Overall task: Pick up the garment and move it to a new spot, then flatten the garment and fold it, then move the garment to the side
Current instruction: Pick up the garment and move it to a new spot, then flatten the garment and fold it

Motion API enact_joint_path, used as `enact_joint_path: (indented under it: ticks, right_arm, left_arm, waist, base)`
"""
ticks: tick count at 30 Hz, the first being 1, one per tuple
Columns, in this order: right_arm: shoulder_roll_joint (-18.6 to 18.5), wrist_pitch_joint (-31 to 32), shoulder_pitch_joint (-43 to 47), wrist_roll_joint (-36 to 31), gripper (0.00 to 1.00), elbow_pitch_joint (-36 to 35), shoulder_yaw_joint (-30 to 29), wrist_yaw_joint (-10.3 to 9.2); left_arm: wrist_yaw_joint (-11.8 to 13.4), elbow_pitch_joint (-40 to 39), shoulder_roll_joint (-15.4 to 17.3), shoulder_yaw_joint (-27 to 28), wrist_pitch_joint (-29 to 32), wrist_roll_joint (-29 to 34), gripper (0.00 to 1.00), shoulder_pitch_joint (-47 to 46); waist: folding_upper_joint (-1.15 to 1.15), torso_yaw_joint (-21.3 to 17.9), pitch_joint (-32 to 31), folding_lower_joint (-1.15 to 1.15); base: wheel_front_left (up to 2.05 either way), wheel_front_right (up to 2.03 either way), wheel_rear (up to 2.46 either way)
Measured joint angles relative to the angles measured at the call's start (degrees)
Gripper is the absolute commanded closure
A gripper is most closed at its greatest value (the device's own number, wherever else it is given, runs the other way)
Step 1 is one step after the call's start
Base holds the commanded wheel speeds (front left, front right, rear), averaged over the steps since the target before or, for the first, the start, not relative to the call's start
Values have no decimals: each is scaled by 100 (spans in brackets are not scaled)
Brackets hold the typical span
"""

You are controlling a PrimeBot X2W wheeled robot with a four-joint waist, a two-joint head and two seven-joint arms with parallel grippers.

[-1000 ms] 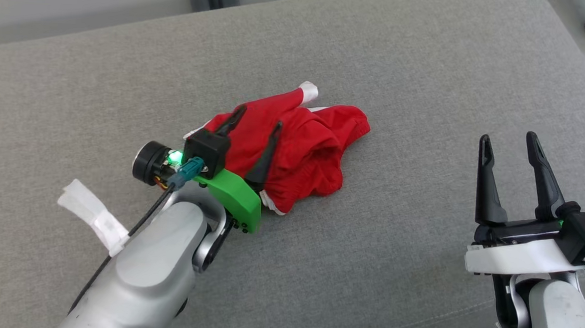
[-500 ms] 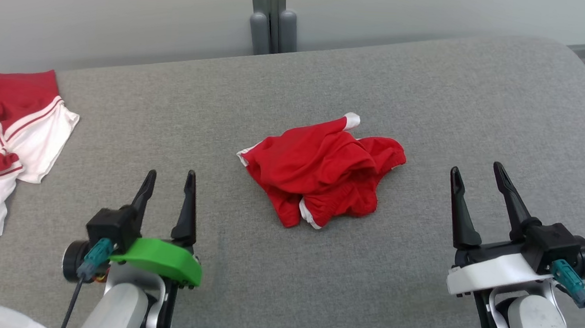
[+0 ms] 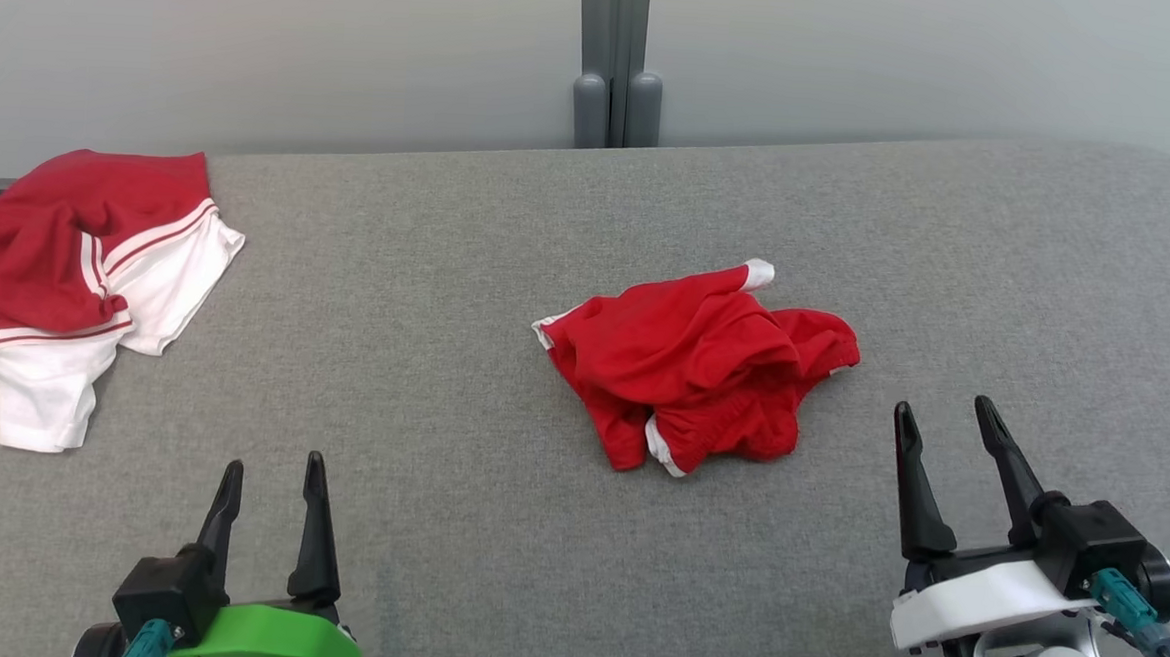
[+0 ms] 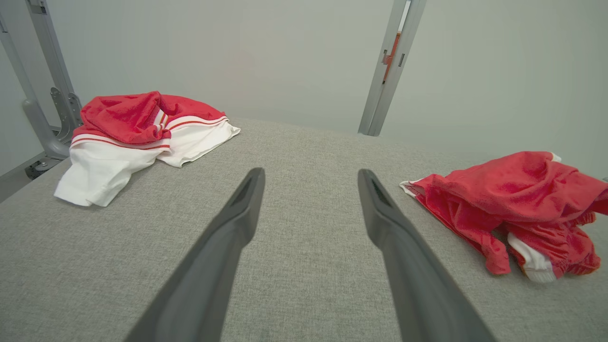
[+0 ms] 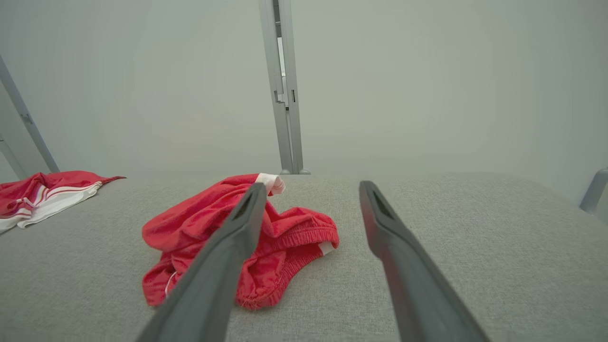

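Observation:
The garment (image 3: 693, 364) is a crumpled red piece with white trim, lying in a heap at the middle of the grey cushion (image 3: 450, 221). My left gripper (image 3: 275, 462) stands open at the lower left, well apart from the heap, nothing between its fingers. My right gripper (image 3: 943, 405) is open at the lower right, a short way right of the heap. The left wrist view has the left gripper (image 4: 309, 172) open over bare fabric, the garment (image 4: 513, 190) off to its right. In the right wrist view the garment (image 5: 190, 228) lies ahead and left of the open right gripper (image 5: 311, 185).
A second garment (image 3: 87, 272), red and white, lies bunched at the cushion's far left edge; it also shows in the wrist views (image 4: 137, 128) (image 5: 42, 190). A grey post (image 3: 614, 70) stands against the pale wall behind the cushion.
My left gripper, which reached over the red garment a second ago, has pulled back to the lower left, empty. The head camera has shifted, bringing the second garment into view.

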Motion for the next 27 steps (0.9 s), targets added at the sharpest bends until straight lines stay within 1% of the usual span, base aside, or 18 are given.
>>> enact_joint_path:
  ticks: [7,14,23,27]
  right_arm:
    - [1,0,120,7,0,46,63,0]
    - [0,0,118,4,0,67,68,0]
    - [1,0,109,-13,0,75,51,0]
    - [-1,0,101,-49,0,130,149,0]
  left_arm:
    - [-167,-8,-160,283,0,212,0,118]
    - [-287,30,-242,389,0,308,0,133]
    - [-350,120,-276,456,0,364,0,131]
    - [-370,148,-279,459,0,375,0,124]
  waist:
    - [0,-46,-15,0]
    - [0,-58,8,0]
    - [0,-39,41,0]
    - [0,-9,75,0]
  base:
    - [0,0,0]
    - [0,0,0]
    - [0,0,0]
    - [0,0,0]
